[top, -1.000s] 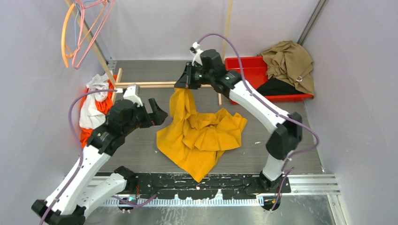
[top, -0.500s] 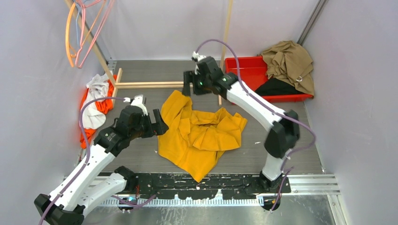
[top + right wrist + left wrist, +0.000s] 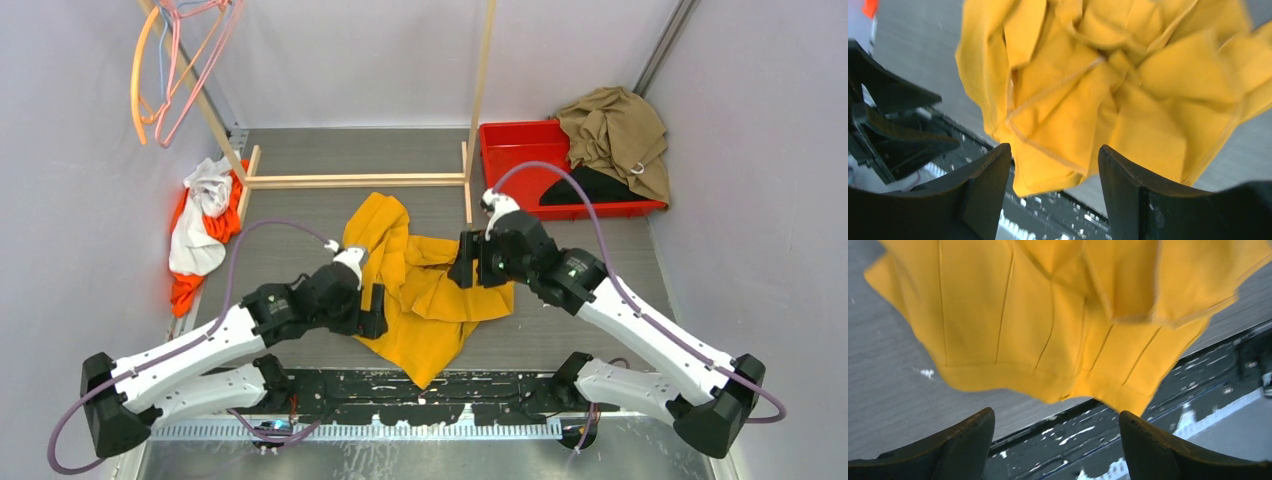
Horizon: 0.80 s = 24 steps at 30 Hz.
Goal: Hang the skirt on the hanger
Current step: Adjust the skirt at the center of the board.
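Observation:
The yellow skirt [image 3: 425, 290] lies crumpled in the middle of the table, held by nothing. At the top left, an orange hanger [image 3: 140, 85] hangs from a slanted wooden rail among pink ones, far from both arms. My left gripper [image 3: 374, 312] hovers low at the skirt's near-left edge; in the left wrist view it [image 3: 1054, 420] is open over the skirt's hem [image 3: 1048, 315]. My right gripper [image 3: 463, 262] sits over the skirt's right side. It [image 3: 1054, 155] stands open in the right wrist view, well above the bunched cloth [image 3: 1098, 90], with nothing between its fingers.
A red bin [image 3: 520, 150] at the back right holds tan cloth [image 3: 615, 125] and a dark garment. White and orange clothes [image 3: 200, 225] lie by the left wall. A wooden frame [image 3: 350, 181] with an upright post [image 3: 483, 70] crosses the back. The black base rail [image 3: 430, 392] runs along the near edge.
My right gripper opened and let go of the skirt's upper edge, then dropped from the back toward the skirt's right side. The skirt settled in a crumple. My left arm swung down to its near-left edge.

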Motion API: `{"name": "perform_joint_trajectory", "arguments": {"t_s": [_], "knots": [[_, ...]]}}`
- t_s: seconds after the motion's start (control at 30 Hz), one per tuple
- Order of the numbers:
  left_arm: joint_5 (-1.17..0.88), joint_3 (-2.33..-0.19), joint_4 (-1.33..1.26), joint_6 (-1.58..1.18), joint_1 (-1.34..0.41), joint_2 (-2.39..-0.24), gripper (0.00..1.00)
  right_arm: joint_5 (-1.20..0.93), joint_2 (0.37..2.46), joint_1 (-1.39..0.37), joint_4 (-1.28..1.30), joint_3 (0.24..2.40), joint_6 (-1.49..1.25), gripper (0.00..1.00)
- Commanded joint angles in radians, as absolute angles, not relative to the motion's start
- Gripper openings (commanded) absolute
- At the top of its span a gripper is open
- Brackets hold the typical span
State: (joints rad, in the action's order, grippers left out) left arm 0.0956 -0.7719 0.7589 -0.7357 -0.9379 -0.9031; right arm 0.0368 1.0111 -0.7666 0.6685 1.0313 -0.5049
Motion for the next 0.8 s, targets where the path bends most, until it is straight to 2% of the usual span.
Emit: {"name": "perform_joint_trajectory", "arguments": {"t_s": [0.0, 0.13, 0.27, 0.4, 0.5, 0.67, 0.73, 0.77], "knots": [[0.188, -0.668, 0.770, -0.866, -1.028, -0.864, 0.92, -0.126, 0.981, -0.798, 0.569, 0.868, -0.666, 0.68], [0.223, -0.639, 0.725, -0.920, -1.115, -0.914, 0.92, -0.091, 0.951, -0.873, 0.459, 0.696, -0.761, 0.63], [0.239, -0.641, 0.645, -0.917, -1.138, -1.027, 0.93, -0.025, 0.930, -0.983, 0.367, 0.602, -0.837, 0.63], [0.291, -0.653, 0.580, -0.906, -1.139, -1.152, 0.96, 0.052, 0.994, -1.090, 0.327, 0.585, -0.867, 0.68], [0.344, -0.671, 0.543, -0.893, -1.135, -1.220, 0.92, 0.093, 1.052, -1.135, 0.320, 0.588, -0.885, 0.71], [0.385, -0.712, 0.516, -0.868, -1.133, -1.238, 0.54, 0.128, 0.979, -1.140, 0.359, 0.580, -0.894, 0.71], [0.394, -0.735, 0.523, -0.855, -1.123, -1.234, 0.32, 0.164, 0.920, -1.140, 0.431, 0.602, -0.881, 0.73], [0.393, -0.748, 0.526, -0.847, -1.116, -1.232, 0.26, 0.187, 0.893, -1.140, 0.471, 0.614, -0.872, 0.73]]}}
